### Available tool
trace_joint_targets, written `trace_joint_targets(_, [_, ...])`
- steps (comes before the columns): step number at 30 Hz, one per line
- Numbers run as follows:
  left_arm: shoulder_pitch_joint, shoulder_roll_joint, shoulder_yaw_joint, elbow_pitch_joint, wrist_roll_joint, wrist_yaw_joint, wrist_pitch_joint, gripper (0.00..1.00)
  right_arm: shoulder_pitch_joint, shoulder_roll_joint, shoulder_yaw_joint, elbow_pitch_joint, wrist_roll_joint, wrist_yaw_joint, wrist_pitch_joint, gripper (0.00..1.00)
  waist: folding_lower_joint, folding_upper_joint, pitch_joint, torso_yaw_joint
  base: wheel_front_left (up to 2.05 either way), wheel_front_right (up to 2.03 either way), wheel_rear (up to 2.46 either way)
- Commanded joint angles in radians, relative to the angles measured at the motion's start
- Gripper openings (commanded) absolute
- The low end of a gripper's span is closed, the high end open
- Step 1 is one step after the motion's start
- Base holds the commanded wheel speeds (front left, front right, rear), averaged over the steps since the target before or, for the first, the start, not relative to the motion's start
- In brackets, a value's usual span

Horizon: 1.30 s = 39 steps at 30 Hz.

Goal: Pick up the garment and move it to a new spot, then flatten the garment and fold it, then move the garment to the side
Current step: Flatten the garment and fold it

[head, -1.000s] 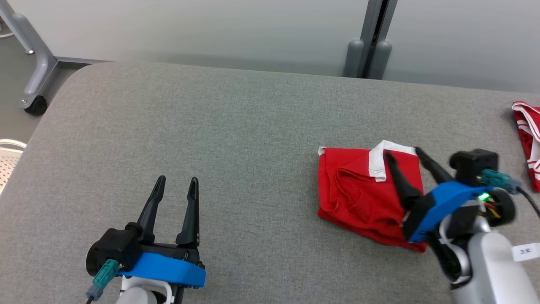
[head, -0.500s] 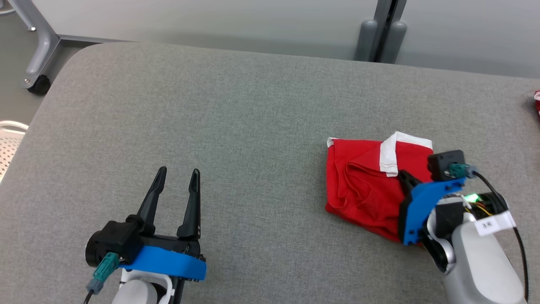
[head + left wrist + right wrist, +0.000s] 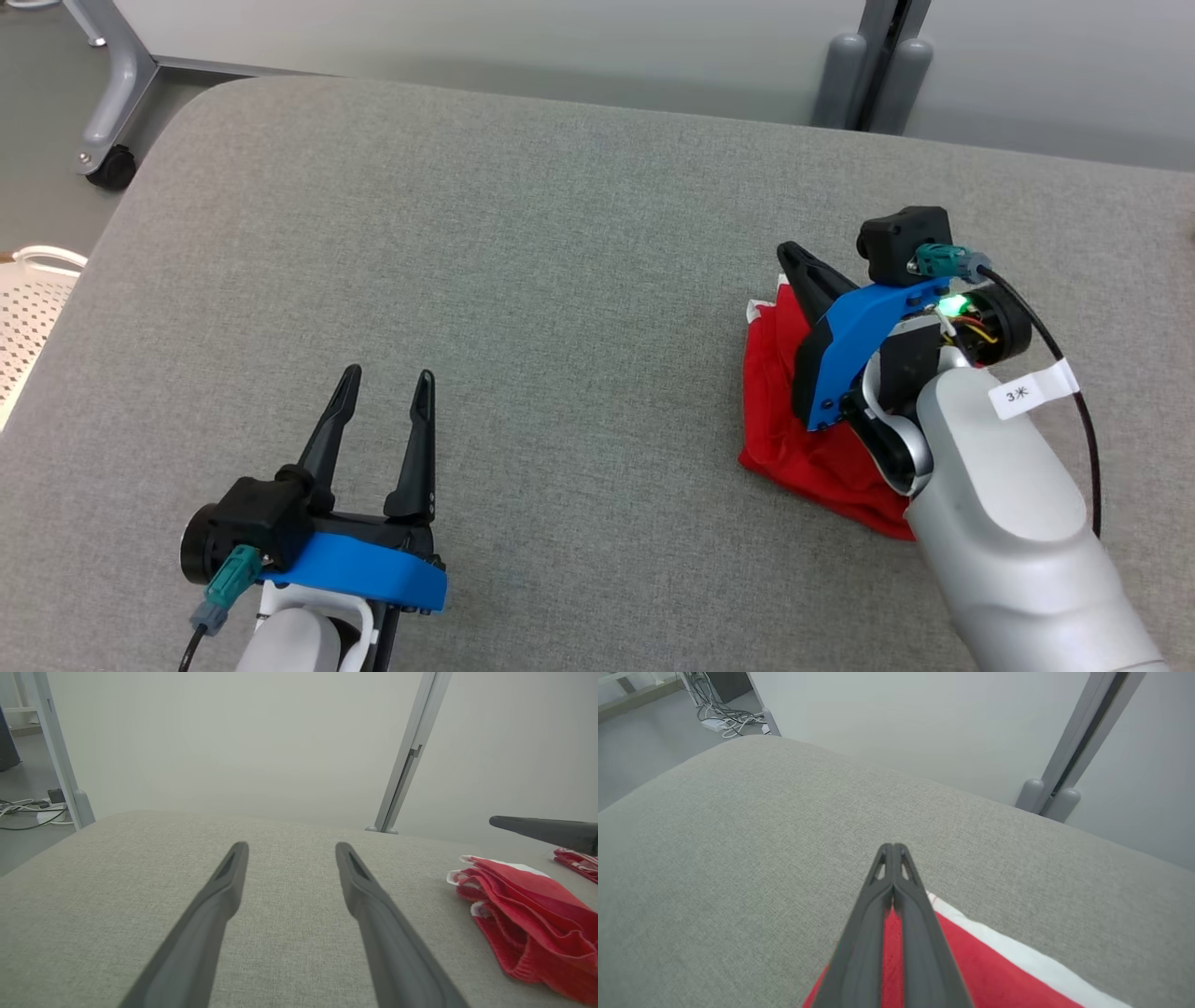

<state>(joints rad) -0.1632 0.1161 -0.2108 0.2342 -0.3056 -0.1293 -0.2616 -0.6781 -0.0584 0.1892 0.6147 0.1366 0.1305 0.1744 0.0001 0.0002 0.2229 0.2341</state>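
Right gripper (image 3: 893,848), fingers pressed together, hangs over the grey table (image 3: 523,233) and the red garment (image 3: 770,392) lying bunched at its right; any pinch on cloth is unclear. Left gripper (image 3: 387,373) rests spread at near left.

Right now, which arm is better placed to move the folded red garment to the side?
Right. The right gripper is shut just above the red garment; the left gripper stands open over bare table, well apart from it.
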Motion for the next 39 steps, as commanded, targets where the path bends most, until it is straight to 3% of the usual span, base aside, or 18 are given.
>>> trace_joint_targets(1, [-0.001, 0.005, 0.003, 0.006, 0.007, -0.001, -0.004, 1.00, -0.010, 0.003, 0.026, 0.005, 0.051, 0.001, -0.024, 0.00, -0.0001, -0.0002, -0.007, 0.001, 0.00, 0.00, 0.00])
trace_joint_targets(6, [0.015, 0.011, 0.017, 0.006, 0.009, -0.001, -0.004, 1.00, 0.050, -0.044, 0.043, -0.042, 0.086, 0.000, -0.062, 0.00, -0.0001, -0.0002, -0.030, -0.008, 0.00, 0.00, 0.00])
trace_joint_targets(11, [0.035, 0.009, 0.027, -0.003, 0.011, -0.001, -0.004, 1.00, 0.175, -0.131, -0.048, -0.128, 0.045, 0.000, -0.072, 0.00, -0.0001, -0.0002, -0.048, -0.020, 0.00, 0.00, 0.00])
trace_joint_targets(16, [0.040, 0.003, 0.030, -0.009, 0.007, -0.001, -0.004, 1.00, 0.286, -0.165, -0.106, -0.189, -0.003, 0.001, -0.061, 0.00, -0.0001, -0.0002, -0.053, -0.029, 0.00, 0.00, 0.00])
trace_joint_targets(19, [0.043, 0.002, 0.032, -0.011, 0.005, -0.001, -0.004, 1.00, 0.340, -0.154, -0.091, -0.226, -0.019, 0.000, -0.055, 0.00, -0.0001, -0.0002, -0.052, -0.038, 0.00, 0.00, 0.00])
trace_joint_targets(30, [0.022, 0.006, 0.028, -0.008, 0.001, -0.001, -0.004, 1.00, 0.360, -0.064, 0.159, -0.216, -0.026, 0.001, -0.025, 0.00, -0.0001, -0.0002, -0.044, -0.047, 0.00, 0.00, 0.00])
trace_joint_targets(35, [0.027, 0.008, 0.024, 0.001, -0.002, -0.001, -0.004, 1.00, 0.381, -0.029, 0.337, -0.195, 0.046, 0.000, -0.013, 0.00, -0.0001, -0.0002, -0.057, -0.044, 0.00, 0.00, 0.00])
trace_joint_targets(39, [0.037, 0.010, 0.029, 0.006, -0.002, -0.001, -0.004, 1.00, 0.385, -0.011, 0.416, -0.225, 0.132, 0.000, -0.040, 0.00, -0.0001, -0.0002, -0.070, -0.051, 0.00, 0.00, 0.00])
